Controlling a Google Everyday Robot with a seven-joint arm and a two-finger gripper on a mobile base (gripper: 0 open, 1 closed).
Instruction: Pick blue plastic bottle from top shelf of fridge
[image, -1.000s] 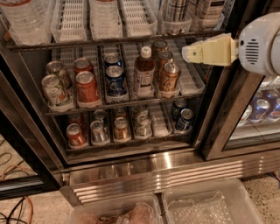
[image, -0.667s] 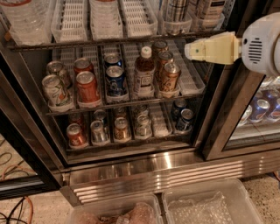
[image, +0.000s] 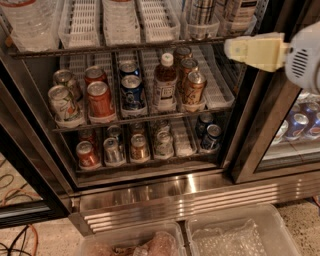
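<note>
Blue plastic bottle (image: 240, 8): stands at the right end of the top shelf (image: 125, 47), near the front edge. Only its lower part with the dark blue and white label shows; the rest is cut off by the top of the view.
Bottle against gripper: the bottle is above the gripper (image: 229, 49) and slightly to the right of its tip. The two are apart, and the shelf's front rail runs between their heights.
Gripper: a cream-coloured wedge pointing left, hanging in front of the shelf's right front corner.
Gripper state: I cannot tell whether it is wide or narrow, and it holds nothing that I can see.
Arm (image: 305, 62): a white rounded housing comes in from the right edge. It lies almost level across the fridge (image: 175, 195) door post.
Beside the bottle: a striped can (image: 202, 10) stands just to its left in a clear bin.
Rest of the top shelf: white slotted trays (image: 120, 20) fill the middle, and a big clear water bottle (image: 27, 22) sits at the left end.
Middle shelf (image: 140, 116): rows of cans, and a brown bottle (image: 165, 82) with a white cap right of centre.
Bottom shelf: more cans (image: 139, 147) along the front edge.
Floor: two clear tubs (image: 240, 232) stand side by side below the fridge.
</note>
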